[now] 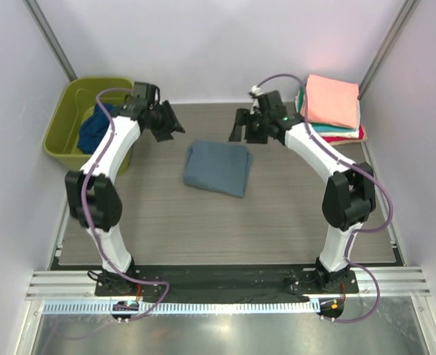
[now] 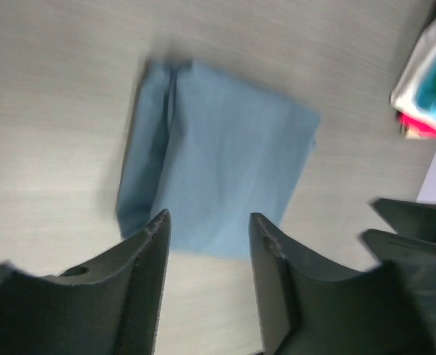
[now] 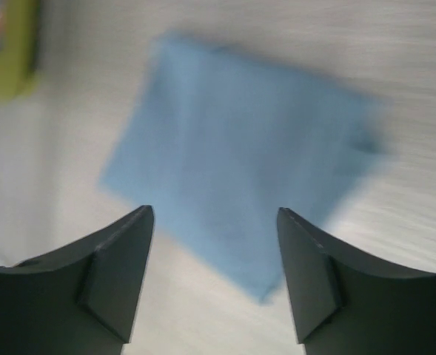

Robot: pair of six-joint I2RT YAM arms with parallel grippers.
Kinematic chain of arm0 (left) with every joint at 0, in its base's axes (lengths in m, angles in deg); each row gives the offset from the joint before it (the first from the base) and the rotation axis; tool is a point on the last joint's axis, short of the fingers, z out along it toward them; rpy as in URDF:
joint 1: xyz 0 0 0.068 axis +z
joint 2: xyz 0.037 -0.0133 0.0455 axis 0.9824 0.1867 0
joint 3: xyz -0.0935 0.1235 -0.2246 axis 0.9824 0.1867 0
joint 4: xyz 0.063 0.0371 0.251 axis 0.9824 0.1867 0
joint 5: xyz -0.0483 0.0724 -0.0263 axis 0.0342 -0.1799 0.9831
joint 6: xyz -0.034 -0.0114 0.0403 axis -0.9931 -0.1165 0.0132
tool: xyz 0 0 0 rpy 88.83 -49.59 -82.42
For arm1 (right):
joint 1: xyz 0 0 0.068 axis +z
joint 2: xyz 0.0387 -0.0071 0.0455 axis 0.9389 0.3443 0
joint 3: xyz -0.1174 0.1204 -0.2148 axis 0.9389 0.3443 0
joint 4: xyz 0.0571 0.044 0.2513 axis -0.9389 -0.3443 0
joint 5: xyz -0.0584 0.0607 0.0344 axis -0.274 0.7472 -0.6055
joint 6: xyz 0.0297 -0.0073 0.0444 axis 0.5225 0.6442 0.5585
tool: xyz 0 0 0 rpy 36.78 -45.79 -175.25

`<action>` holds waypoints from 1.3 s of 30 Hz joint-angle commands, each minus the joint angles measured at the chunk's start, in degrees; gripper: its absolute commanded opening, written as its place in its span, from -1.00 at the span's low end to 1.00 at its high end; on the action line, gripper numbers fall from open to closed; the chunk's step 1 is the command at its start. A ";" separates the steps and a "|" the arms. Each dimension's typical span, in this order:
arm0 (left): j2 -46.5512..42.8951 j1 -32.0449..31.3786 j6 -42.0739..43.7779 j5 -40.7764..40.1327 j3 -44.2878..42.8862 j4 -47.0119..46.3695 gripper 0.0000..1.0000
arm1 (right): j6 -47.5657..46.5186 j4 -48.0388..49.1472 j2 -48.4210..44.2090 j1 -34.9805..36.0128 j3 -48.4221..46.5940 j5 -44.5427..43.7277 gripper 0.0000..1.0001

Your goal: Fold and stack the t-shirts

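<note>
folded shirt, right of tub: plain dusty grey-blue.
tub: olive green.
shirt inside tub: dark navy.
stack, far right of tub: salmon pink on top; teal, white, red layers below.
table: grey, fine wood-grain streaks.

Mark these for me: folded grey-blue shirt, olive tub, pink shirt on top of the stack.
grey-blue t-shirt [image 1: 218, 167]: top external view, centre of the folded cloth.
olive-green tub [image 1: 61, 122]: top external view, its left wall.
salmon pink t-shirt [image 1: 333, 100]: top external view, middle of its top face.
</note>
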 commanded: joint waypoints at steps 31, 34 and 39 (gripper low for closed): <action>2.35 -5.52 3.89 -9.00 33.98 -20.23 -0.69 | 11.01 38.64 2.92 8.70 40.49 20.40 0.12; -1.68 -8.06 4.15 -16.11 31.44 -15.93 -0.52 | 8.38 32.76 -3.83 8.70 38.30 17.69 0.33; -9.77 -14.21 3.98 -24.99 20.81 -3.37 -0.14 | 2.49 18.43 -10.44 8.17 28.02 12.15 0.71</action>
